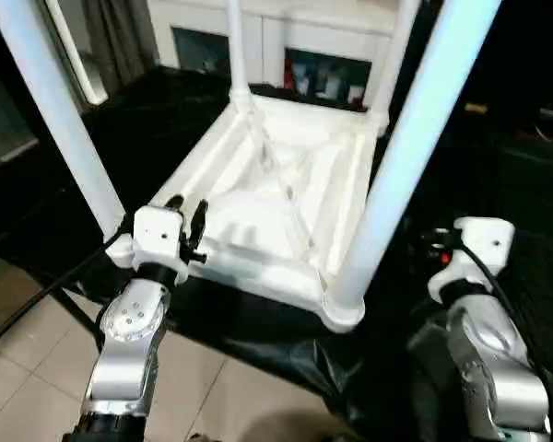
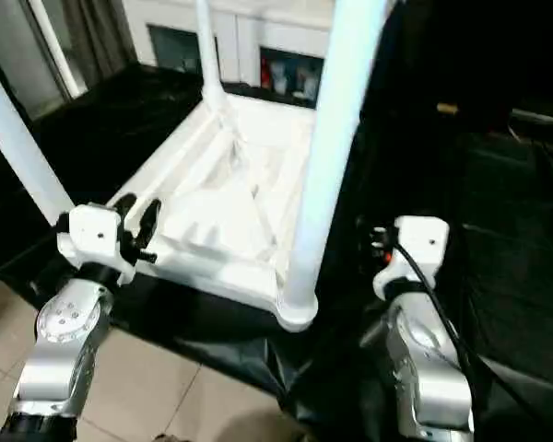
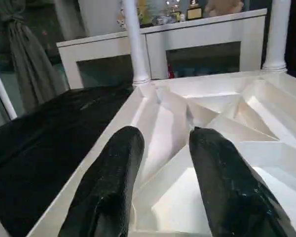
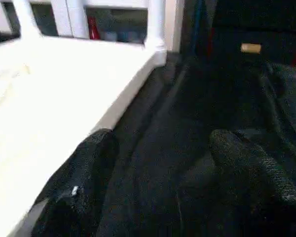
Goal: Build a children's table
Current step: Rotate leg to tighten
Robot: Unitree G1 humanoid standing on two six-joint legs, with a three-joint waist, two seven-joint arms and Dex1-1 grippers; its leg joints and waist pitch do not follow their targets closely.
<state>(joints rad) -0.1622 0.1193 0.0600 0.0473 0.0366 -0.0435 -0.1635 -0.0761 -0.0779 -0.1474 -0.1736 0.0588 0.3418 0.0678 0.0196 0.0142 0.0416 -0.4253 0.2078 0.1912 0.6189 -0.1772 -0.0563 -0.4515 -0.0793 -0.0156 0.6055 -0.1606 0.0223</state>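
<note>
left pincer [image 3: 160, 182]: parted, over table top [image 3: 227, 128] | right pincer [image 4: 163, 182]: spread, empty

- A black cloth [image 1: 498, 166] is spread over the work surface, and its edge is seen hanging toward the floor.
- The floor [image 1: 37, 322] is laid with pale beige tiles.
- A white cabinet [image 3: 202, 44] with glass doors is set at the back, with small objects on top.
- A grey curtain [image 3: 27, 54] is hung beside it.
</note>
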